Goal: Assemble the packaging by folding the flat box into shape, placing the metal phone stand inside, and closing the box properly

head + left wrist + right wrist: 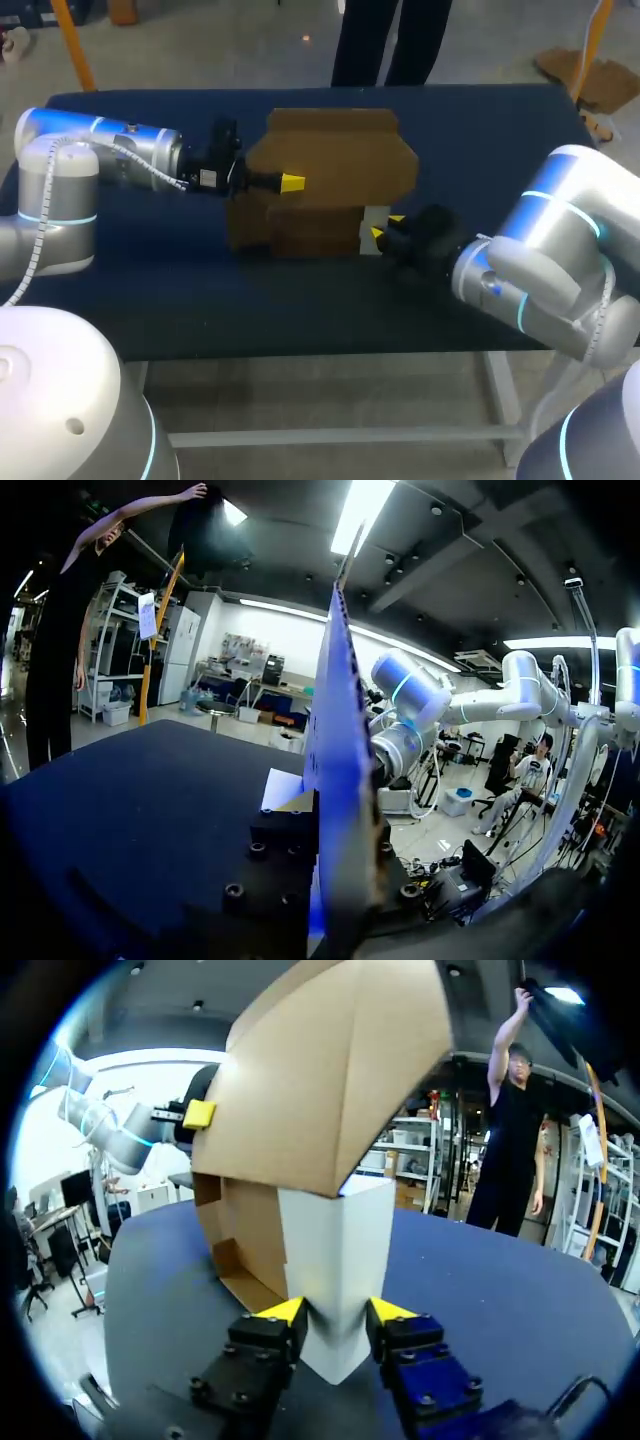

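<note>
A brown cardboard box [330, 170] stands partly folded mid-table, its open side facing my right arm. From the left, my left gripper [290, 182] is shut on one of its upright flaps. In the left wrist view that flap [335, 700] runs edge-on between the fingers of the left gripper [332, 852]. My right gripper [385, 230] is at the box's front right corner, part open around a white upright block [374, 222]. In the right wrist view both yellow tips of the right gripper [335, 1315] stand apart on either side of the white block [335, 1250], just under a raised brown flap [320, 1070].
The dark blue table top [300, 300] carries nothing else that I can see. Bare surface lies in front of the box and along the far edge [480, 100].
</note>
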Controlling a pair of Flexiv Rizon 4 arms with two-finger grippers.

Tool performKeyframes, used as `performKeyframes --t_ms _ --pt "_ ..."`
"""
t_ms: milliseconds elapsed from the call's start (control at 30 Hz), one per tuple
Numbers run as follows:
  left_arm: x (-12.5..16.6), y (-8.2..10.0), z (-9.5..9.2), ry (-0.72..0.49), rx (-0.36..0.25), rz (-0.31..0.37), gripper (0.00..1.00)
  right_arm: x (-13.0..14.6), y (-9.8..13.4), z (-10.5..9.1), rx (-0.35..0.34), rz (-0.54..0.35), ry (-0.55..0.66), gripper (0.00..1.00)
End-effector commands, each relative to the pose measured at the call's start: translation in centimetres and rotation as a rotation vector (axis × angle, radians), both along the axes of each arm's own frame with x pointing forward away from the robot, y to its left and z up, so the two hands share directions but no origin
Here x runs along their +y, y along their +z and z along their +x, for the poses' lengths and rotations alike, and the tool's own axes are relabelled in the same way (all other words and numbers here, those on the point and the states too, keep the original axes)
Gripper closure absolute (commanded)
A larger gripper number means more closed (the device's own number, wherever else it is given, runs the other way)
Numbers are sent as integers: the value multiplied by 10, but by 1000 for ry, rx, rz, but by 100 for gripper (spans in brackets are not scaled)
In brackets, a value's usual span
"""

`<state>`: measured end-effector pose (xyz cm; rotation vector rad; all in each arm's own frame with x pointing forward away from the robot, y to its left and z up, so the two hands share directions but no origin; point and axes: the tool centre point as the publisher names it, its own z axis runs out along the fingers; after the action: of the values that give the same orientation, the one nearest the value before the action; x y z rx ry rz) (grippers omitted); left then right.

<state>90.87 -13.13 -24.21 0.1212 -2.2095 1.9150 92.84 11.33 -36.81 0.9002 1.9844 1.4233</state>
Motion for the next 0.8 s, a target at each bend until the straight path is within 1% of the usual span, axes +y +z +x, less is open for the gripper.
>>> performKeyframes --t_ms 33,300,433,633,800 --pt "-2 -5 -2 -6 1 0 100 11 -3 7 -60 -51 -252 58" --pt "-2 -5 -2 -6 1 0 100 11 -5 14 -40 -47 -304 63" --pt "-2 -5 -2 -6 1 0 100 12 -5 18 -27 -48 -334 67" --pt "-2 -5 -2 -6 1 0 100 14 -7 25 -4 -62 -371 65" --pt "-2 -5 -2 -6 1 0 100 15 -8 30 23 -70 -406 67"
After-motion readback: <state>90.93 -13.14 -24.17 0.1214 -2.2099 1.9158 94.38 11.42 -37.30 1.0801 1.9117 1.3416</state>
